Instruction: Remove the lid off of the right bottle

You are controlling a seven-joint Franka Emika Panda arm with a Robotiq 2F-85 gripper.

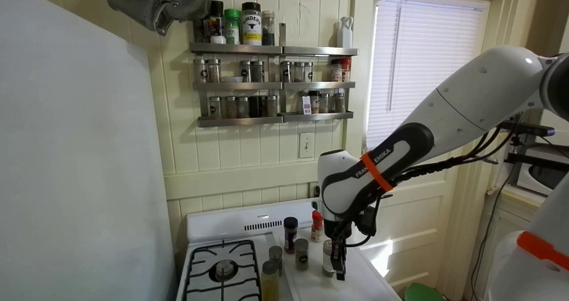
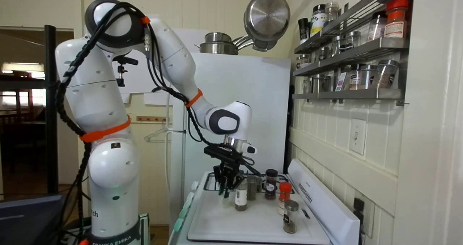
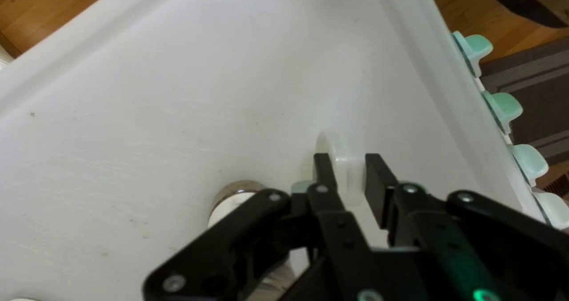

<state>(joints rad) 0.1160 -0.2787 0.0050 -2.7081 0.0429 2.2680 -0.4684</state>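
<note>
My gripper [image 3: 347, 158] points down low over the white stove cover [image 3: 178, 123]. Its fingers are partly closed, one on each side of a small pale see-through round piece [image 3: 350, 172], which fills the gap. The piece also shows at the fingertips in an exterior view [image 2: 226, 202]. A white-labelled see-through bottle [image 2: 241, 198] stands upright beside the gripper, partly hidden by it in the wrist view [image 3: 231, 205]. Another see-through bottle [image 2: 290, 218] with a silver cap [image 2: 291, 205] stands near the cover's corner. I cannot tell which is the right bottle.
A red-capped bottle [image 1: 317, 227] and a taller dark-capped bottle [image 1: 290, 236] stand toward the stove's back panel. More capped bottles [image 1: 301, 254] and a yellow-filled one [image 1: 270, 283] stand near the burner grate [image 1: 223, 270]. Green knobs [image 3: 502, 107] line the stove's front edge.
</note>
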